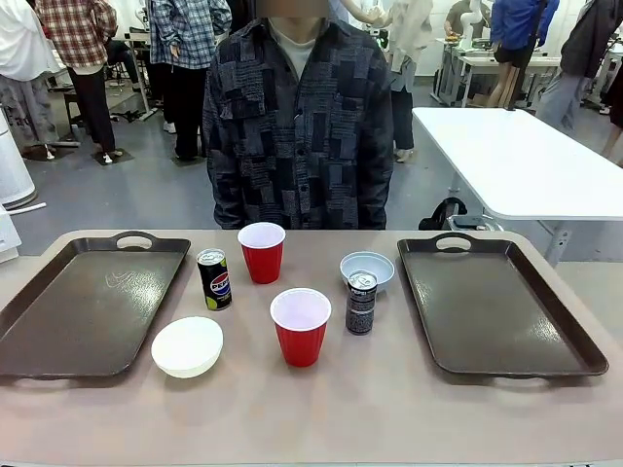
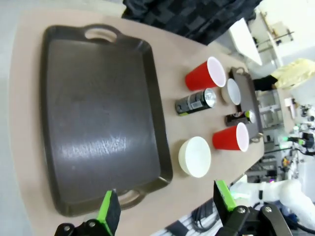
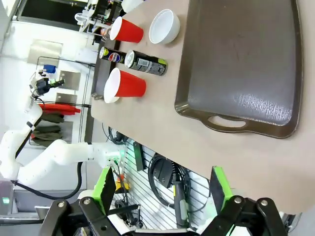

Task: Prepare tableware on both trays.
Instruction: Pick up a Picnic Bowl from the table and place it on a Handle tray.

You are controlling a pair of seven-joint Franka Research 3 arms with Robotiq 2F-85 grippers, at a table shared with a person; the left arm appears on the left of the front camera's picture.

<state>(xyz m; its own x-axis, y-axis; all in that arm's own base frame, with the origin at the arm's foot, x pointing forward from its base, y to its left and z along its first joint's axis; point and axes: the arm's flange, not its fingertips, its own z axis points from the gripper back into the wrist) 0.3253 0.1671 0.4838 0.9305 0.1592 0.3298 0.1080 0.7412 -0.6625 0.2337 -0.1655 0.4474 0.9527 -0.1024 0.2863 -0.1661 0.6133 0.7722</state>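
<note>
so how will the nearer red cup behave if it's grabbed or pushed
The nearer red cup looks empty, so it is probably light and easily slid. Its base is narrower than its mouth, so a high push may tip it.

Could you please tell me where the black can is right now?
In the front view the black can stands right of centre, just on the robot's side of the pale grey-blue bowl, between the nearer red cup and the right tray.

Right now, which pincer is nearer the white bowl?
Left. The left pincer hangs at the left tray's near end, the white bowl just ahead of it; the right pincer hangs at the right tray's near end, well away from that bowl.
</note>
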